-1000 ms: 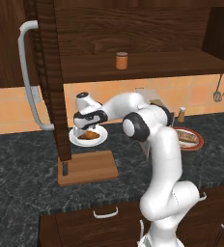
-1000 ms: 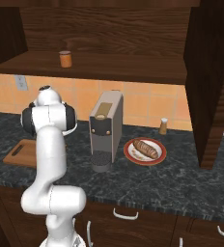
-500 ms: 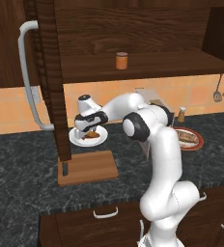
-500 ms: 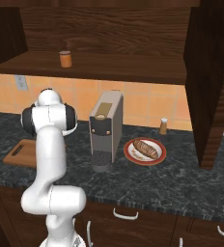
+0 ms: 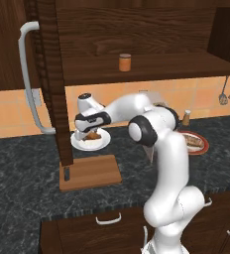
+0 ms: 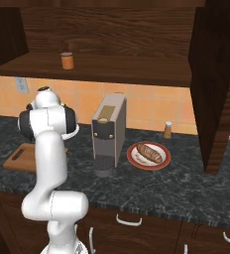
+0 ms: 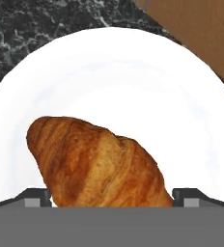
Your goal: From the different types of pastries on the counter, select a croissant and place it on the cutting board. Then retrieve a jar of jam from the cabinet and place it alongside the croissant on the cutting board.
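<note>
While the croissant (image 7: 102,164) lies on the white plate (image 7: 133,82), jaws straddle it

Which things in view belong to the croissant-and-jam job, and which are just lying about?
Job: golden-brown ridged croissant on the round white plate; light-brown wooden cutting board; orange jam jar on the dark wood cabinet shelf.

Lying about: grey coffee machine; long filled pastry; slim brown shaker.

The counter (image 5: 18,168) carries the cutting board (image 5: 94,171), two plates, a coffee machine (image 6: 108,134) and a shaker (image 6: 167,130).
</note>
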You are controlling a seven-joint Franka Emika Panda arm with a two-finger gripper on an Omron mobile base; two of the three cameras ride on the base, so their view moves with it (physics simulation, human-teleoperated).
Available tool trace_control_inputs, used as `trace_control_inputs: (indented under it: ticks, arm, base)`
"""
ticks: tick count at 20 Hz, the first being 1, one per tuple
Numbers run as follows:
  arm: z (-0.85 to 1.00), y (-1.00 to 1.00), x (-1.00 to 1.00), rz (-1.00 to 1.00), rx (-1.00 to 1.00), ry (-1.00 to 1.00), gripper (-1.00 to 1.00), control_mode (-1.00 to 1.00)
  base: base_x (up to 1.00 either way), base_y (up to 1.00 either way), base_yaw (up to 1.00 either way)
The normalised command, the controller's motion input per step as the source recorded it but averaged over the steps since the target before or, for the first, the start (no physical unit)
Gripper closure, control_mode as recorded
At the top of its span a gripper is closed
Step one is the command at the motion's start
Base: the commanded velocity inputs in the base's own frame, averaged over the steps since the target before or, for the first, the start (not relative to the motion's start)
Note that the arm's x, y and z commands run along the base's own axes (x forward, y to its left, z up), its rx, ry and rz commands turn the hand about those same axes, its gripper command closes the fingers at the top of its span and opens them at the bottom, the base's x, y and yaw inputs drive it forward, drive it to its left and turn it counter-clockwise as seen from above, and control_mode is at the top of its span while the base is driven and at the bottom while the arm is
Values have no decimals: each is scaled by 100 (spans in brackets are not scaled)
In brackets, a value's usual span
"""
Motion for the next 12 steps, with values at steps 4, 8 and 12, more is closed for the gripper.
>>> trace_control_inputs:
  ticks: [4,8,12]
  arm:
    - [73,0,-94,3,7,-19,100,-100]
    - [29,8,-100,8,31,-4,100,-100]
    - [0,18,-100,15,39,4,100,-100]
  base:
    - [0,0,0]
    - [0,0,0]
    - [0,0,0]
